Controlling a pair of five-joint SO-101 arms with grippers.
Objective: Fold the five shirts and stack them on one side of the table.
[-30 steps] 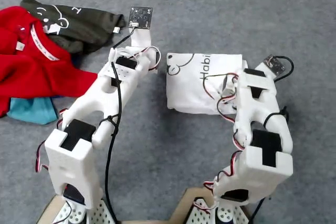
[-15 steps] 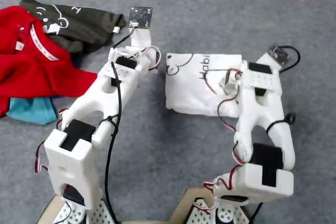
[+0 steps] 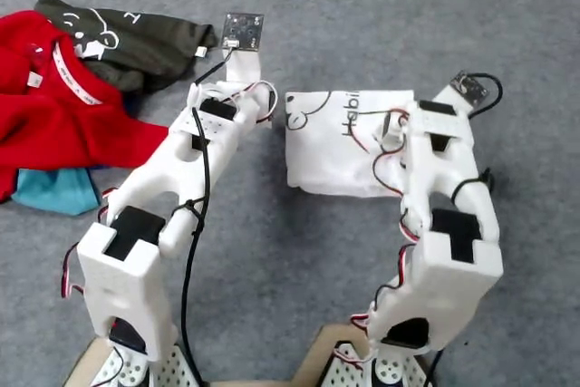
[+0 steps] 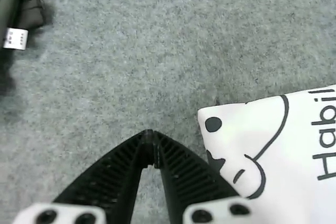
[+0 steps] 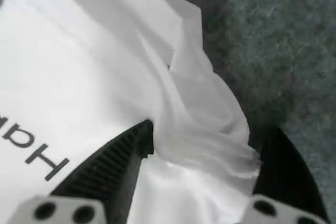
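Nearby, on the left arm's side of the grey table (image 3: 362, 24): a loose heap of unfolded shirts, well apart from the white shirt (image 3: 331, 147). Red shirt (image 3: 54, 115) spread on top, partly covering a dark olive shirt (image 3: 136, 38) behind it and a teal shirt (image 3: 54, 189) peeking out below. Left arm stretched across the strip of grey between heap and white shirt.

Left gripper (image 4: 151, 137) low over the table surface just beside the white shirt's corner, fingers pressed together at the tips, nothing between them. Right gripper (image 5: 205, 140) at the white shirt's opposite edge, fingers set apart and closing around a bunched, pleated fold of the cloth.

White shirt folded into a rough rectangle near mid-table, between the two arms, its right part hidden under the right arm.

Printed on it: a line-drawn animal face at the corner near the left gripper, then dark lettering, cut off by the arm. Similar pale drawing on the olive shirt. Small white tag (image 4: 14, 39) at the olive shirt's edge, print too small to make out. White ribbon with red marks inside the red shirt's collar.

Far table edge just behind the olive shirt; broad grey surface beyond and beside the white shirt.
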